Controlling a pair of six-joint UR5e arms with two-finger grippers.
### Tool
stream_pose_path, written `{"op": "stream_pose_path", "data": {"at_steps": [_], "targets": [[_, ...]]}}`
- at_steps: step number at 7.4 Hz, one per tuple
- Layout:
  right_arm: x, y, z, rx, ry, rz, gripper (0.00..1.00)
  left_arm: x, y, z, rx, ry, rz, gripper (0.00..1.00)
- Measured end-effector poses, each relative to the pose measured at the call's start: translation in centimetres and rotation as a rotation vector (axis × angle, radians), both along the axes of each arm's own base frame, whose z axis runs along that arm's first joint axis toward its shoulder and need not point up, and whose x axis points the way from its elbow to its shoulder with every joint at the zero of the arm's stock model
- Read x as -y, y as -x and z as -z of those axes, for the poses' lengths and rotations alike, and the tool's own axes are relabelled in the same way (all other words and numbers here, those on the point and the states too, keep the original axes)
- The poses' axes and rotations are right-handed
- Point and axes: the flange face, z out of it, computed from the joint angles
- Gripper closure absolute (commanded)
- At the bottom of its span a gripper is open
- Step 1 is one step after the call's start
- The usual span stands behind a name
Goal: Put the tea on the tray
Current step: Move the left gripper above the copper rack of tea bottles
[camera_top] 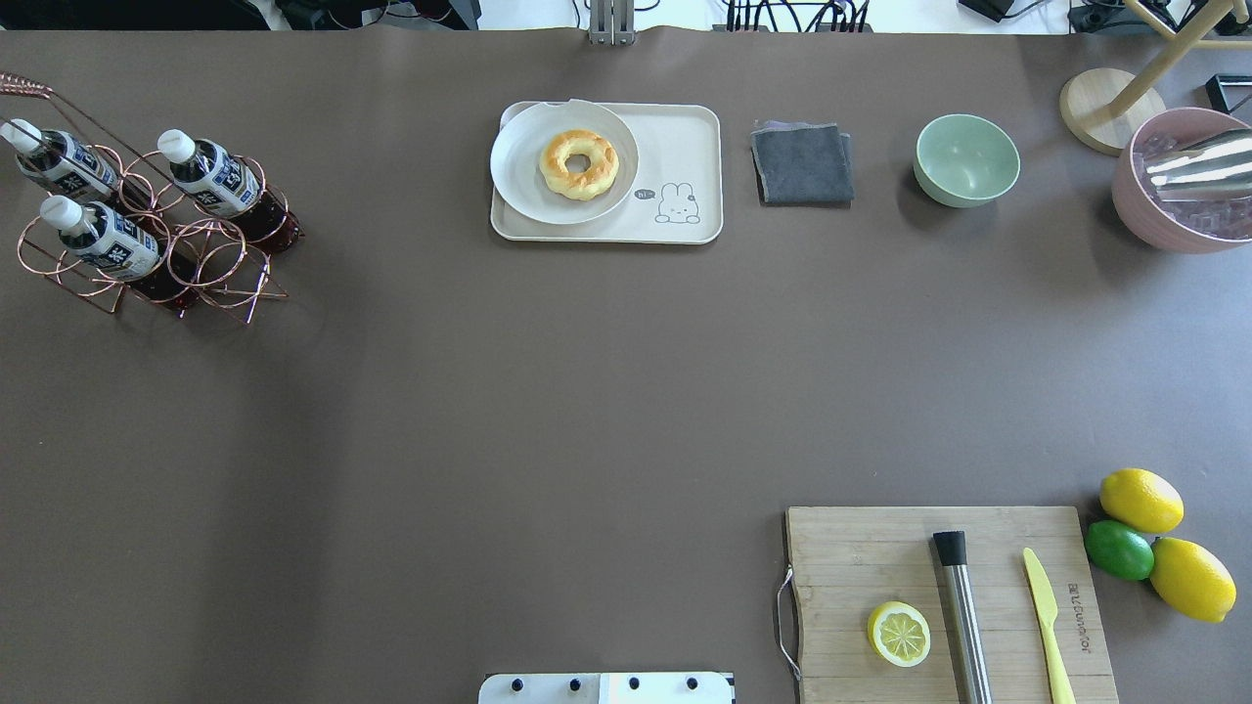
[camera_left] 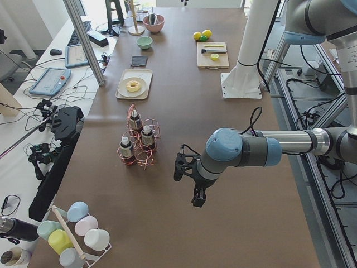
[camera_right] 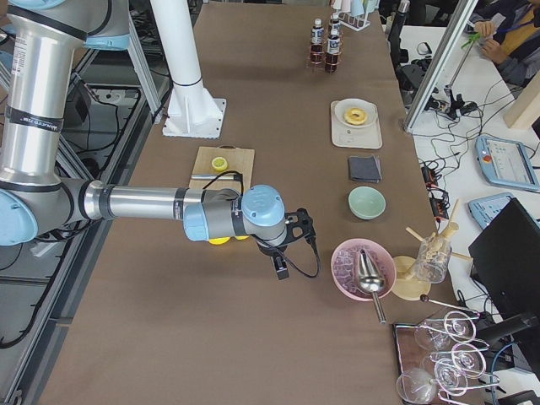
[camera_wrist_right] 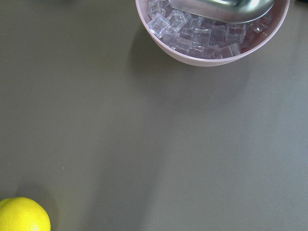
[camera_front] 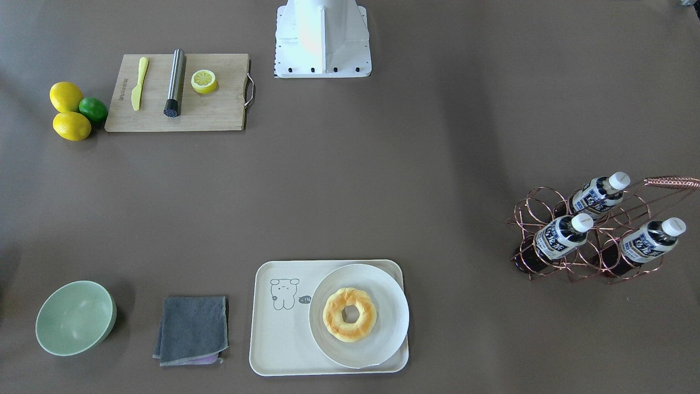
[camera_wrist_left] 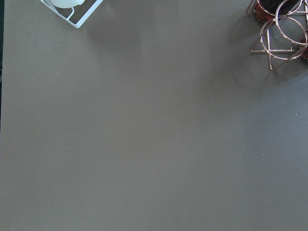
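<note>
Three alike tea bottles (camera_front: 560,238) (camera_top: 210,176) with white caps stand tilted in a copper wire rack (camera_front: 672,180) at the table's left end. The cream tray (camera_front: 284,339) (camera_top: 685,147) lies at the far middle edge and bears a white plate (camera_front: 383,328) with a doughnut (camera_front: 349,314). My left gripper (camera_left: 187,184) hangs over bare table near the rack, apart from the bottles (camera_left: 147,135). My right gripper (camera_right: 291,249) hangs near the pink ice bowl. Both show only in the side views, so I cannot tell whether they are open or shut.
A wooden cutting board (camera_top: 880,557) with a half lemon, a metal rod and a yellow knife sits near right, with lemons and a lime (camera_top: 1120,550) beside it. A grey cloth (camera_top: 802,161), a green bowl (camera_top: 966,159) and a pink ice bowl (camera_top: 1184,181) line the far right.
</note>
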Motion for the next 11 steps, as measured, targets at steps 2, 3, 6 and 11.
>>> {"op": "stream_pose_path", "data": {"at_steps": [2,3,6,11], "targets": [[0.0,0.2,0.0,0.006,0.003,0.002,0.00,0.0,0.0,0.0,0.000,-0.002,0.002,0.03],[0.0,0.2,0.0,0.007,0.003,0.003,0.00,0.0,0.0,0.1,0.000,-0.005,0.002,0.03],[0.2,0.2,0.0,-0.003,0.001,0.003,0.00,0.2,0.0,0.3,0.002,-0.015,0.000,0.03],[0.7,0.3,1.0,-0.064,-0.026,0.002,0.00,0.0,-0.2,-0.9,0.004,0.013,-0.004,0.03]]}}
